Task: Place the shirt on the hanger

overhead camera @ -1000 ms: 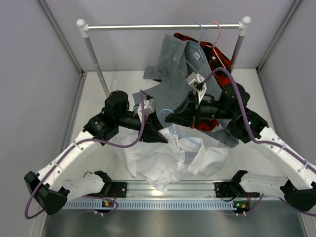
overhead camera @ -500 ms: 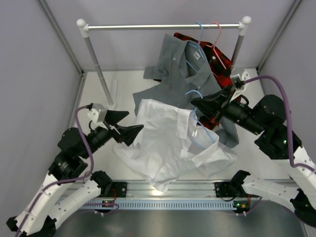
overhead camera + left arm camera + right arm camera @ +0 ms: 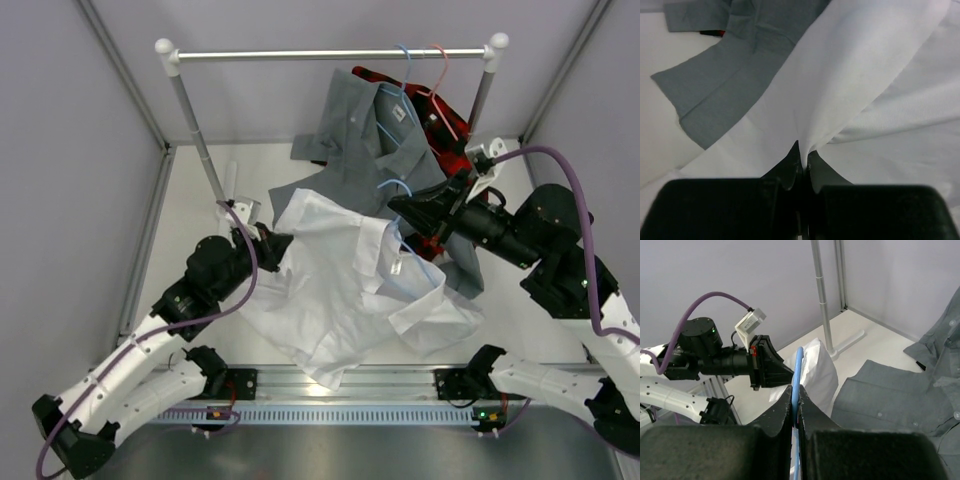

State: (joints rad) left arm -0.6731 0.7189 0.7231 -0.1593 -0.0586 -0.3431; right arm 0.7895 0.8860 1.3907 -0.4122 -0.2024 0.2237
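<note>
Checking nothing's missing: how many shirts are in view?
3: white shirt spread in the middle, grey shirt hanging from the rail, red-and-black plaid shirt behind it, mostly covered. More could be hidden.

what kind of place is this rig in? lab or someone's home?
Most likely an enclosed robot test cell for garment handling, not a home: plain grey panel walls, an aluminium rail along the near edge, and a small clothes rack with a grey shirt hung on it.

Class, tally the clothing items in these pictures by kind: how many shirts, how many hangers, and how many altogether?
Shirts: 3 (white shirt, grey shirt, red-and-black plaid shirt)
Wire hangers: 3 (light-blue hanger, blue hanger, pink hanger)
Total: 6
</note>
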